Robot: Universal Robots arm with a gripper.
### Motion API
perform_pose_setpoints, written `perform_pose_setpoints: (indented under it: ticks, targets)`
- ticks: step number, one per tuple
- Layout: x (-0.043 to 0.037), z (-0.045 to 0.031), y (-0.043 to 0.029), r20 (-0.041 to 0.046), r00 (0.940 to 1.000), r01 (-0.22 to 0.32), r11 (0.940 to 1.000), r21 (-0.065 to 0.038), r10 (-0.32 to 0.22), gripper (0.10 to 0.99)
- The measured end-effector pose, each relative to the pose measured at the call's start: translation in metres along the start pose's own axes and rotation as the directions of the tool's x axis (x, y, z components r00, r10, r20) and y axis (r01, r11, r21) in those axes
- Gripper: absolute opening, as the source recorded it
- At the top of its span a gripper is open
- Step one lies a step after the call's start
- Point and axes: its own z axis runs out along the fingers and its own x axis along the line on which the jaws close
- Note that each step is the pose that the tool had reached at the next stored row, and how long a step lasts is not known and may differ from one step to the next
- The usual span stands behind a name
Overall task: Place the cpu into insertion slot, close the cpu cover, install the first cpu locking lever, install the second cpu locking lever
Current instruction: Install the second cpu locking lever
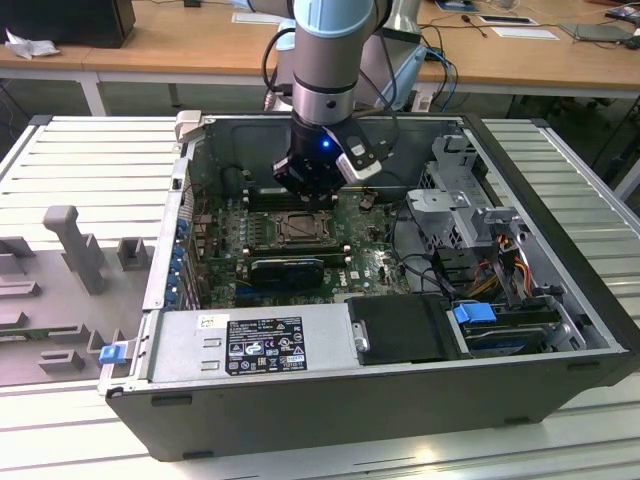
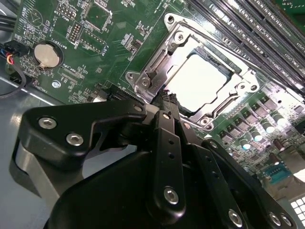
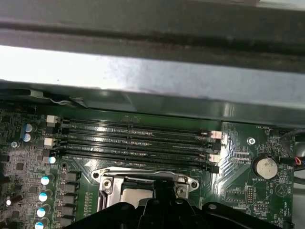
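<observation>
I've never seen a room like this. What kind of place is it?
Probably a robotics lab or workshop. An open computer case lies on a metal table under a robot arm, with wooden desks behind.

The end effector (image 1: 312, 180) hangs inside the open computer case (image 1: 400, 390), just above the insertion slot (image 1: 300, 230) on the green board (image 1: 355, 262), near the case's far wall.

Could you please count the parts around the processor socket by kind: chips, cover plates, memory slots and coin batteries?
Pale silver-grey square cpu: 1
Silver-grey windowed metal cpu cover: 1
Long black memory slots: 8
Round silver coin battery: 1
Total: 11
</observation>
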Motion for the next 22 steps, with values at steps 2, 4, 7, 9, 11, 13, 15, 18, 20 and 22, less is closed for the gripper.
perform_pose_setpoints:
  ticks: [2,4,7,9,11,13,15,18,20,22]
  targets:
    - [0.0001,-0.0001,-0.0009,0.0,1.0,0.0,1.0,0.0,0.0,0.106]
    - [0.0001,-0.0001,-0.0015,0.0,1.0,0.0,1.0,0.0,0.0,0.106]
    - [0.0001,-0.0002,-0.0022,0.0,1.0,0.0,1.0,0.0,0.0,0.106]
    - [0.0001,-0.0003,-0.0029,0.0,1.0,0.0,1.0,0.0,0.0,0.106]
    - [0.0002,-0.0002,-0.0032,0.0001,1.0,0.0,1.0,0.0,0.0,0.106]
    - [0.0002,-0.0016,-0.0034,-0.0003,1.0,0.0,1.0,0.0,0.0,0.106]
    - [0.0002,-0.0073,-0.0031,0.0,1.0,0.0,1.0,0.0,0.0,0.106]
    - [0.0002,-0.02,-0.0023,0.0,1.0,0.0,1.0,0.0,0.0,0.106]
    - [0.0002,-0.0227,-0.0025,0.0,1.0,0.0,1.0,0.0,0.0,0.106]
    - [0.0003,-0.0228,-0.0039,0.0,1.0,0.0,1.0,0.0,0.0,0.106]
